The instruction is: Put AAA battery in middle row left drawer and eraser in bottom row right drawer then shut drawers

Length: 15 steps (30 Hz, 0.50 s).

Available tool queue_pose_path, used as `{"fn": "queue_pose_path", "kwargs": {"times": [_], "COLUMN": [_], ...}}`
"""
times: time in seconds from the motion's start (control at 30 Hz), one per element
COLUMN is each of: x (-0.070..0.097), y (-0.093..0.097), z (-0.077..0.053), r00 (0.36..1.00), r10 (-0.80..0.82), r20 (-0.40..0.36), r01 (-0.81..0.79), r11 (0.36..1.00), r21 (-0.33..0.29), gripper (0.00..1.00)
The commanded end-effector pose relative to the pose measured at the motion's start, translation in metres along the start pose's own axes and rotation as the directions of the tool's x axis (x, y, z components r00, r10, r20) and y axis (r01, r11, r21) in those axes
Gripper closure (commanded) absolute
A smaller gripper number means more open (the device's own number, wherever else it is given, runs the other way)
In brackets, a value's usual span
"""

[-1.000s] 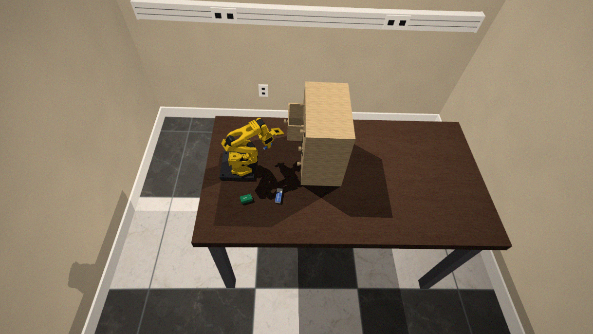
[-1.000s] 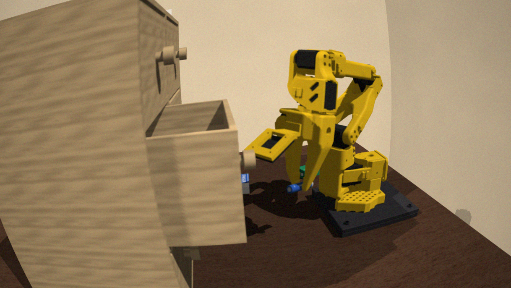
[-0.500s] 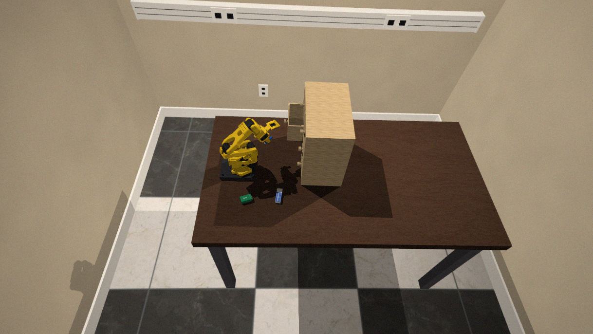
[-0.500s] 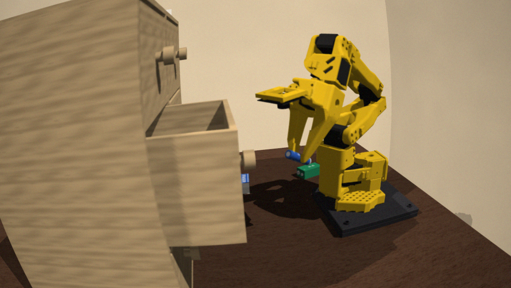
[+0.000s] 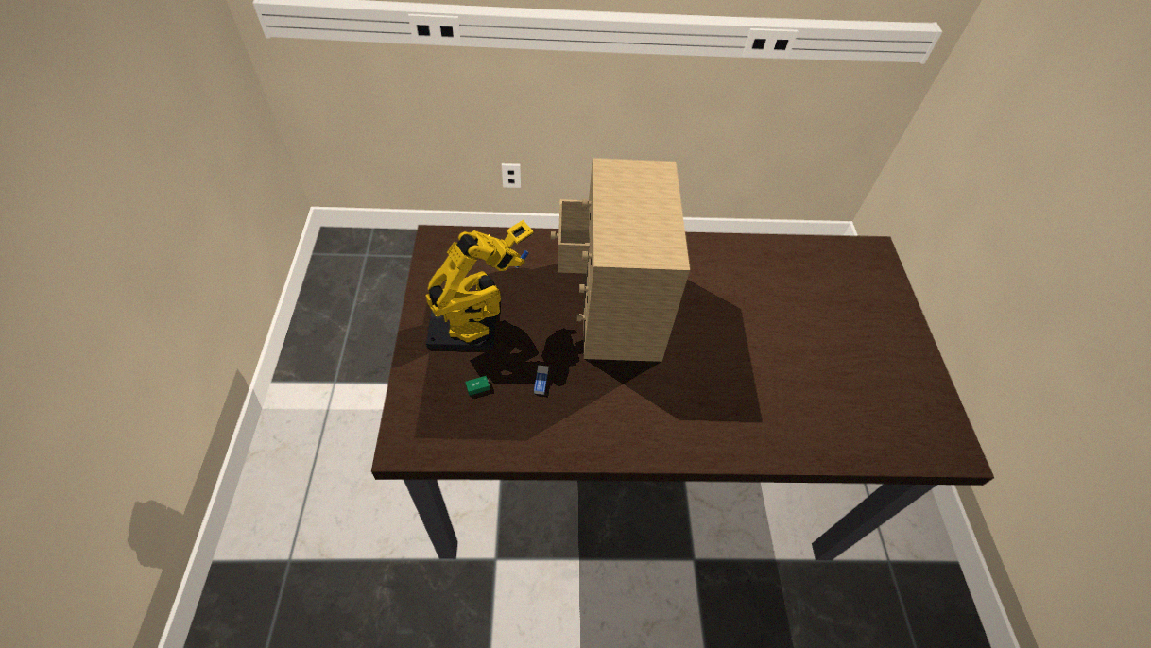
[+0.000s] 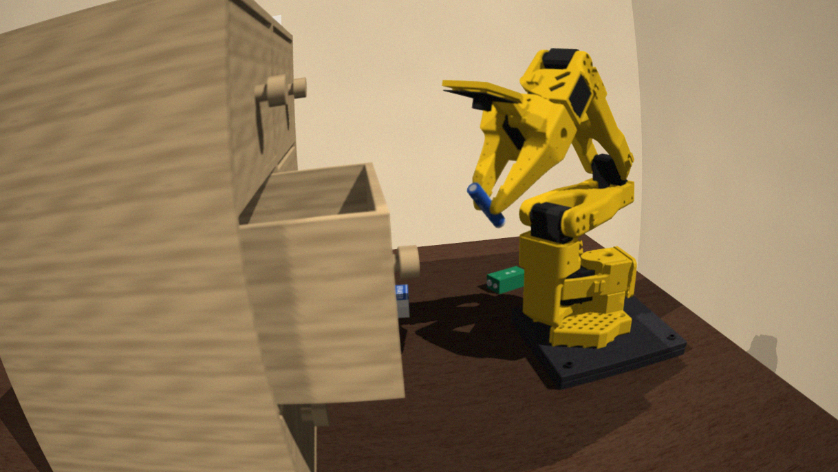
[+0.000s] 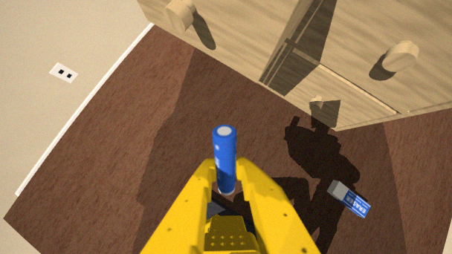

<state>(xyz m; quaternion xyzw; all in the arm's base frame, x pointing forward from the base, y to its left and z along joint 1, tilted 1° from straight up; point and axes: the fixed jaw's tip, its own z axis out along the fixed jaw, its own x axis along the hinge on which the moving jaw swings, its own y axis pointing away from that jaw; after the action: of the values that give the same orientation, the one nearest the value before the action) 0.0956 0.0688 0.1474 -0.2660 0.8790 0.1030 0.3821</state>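
My gripper (image 6: 491, 205) is shut on the blue AAA battery (image 6: 485, 204), held well above the table, out in front of the chest. The battery also shows in the wrist view (image 7: 224, 159), sticking out between the yellow fingers. The wooden chest (image 5: 632, 257) has one middle-row drawer (image 6: 319, 275) pulled out and open at the top; it also shows in the top view (image 5: 575, 235). The other drawers look shut. The blue and white eraser (image 5: 541, 380) lies on the table near the chest's front corner, and shows in the wrist view (image 7: 349, 198).
A small green block (image 5: 478, 386) (image 6: 505, 279) lies on the table left of the eraser, also seen beside my base. My black base plate (image 6: 603, 345) sits near the table's left edge. Drawer knobs (image 7: 400, 56) stick out from the chest front.
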Motion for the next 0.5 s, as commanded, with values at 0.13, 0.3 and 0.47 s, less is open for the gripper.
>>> {"fn": "queue_pose_path", "kwargs": {"times": [0.13,0.3,0.47], "x": [-0.021,-0.023,-0.035], "y": [-0.001,-0.001,-0.002], "z": [-0.026,-0.03,-0.041], "r00": [0.982,0.977,0.96], "r10": [0.018,0.018,0.021], "r20": [0.189,0.212,0.278], "r01": [-0.019,-0.02,-0.024], "r11": [1.0,1.0,1.0], "r21": [0.005,0.005,0.007], "gripper": [1.0,1.0,1.0]}}
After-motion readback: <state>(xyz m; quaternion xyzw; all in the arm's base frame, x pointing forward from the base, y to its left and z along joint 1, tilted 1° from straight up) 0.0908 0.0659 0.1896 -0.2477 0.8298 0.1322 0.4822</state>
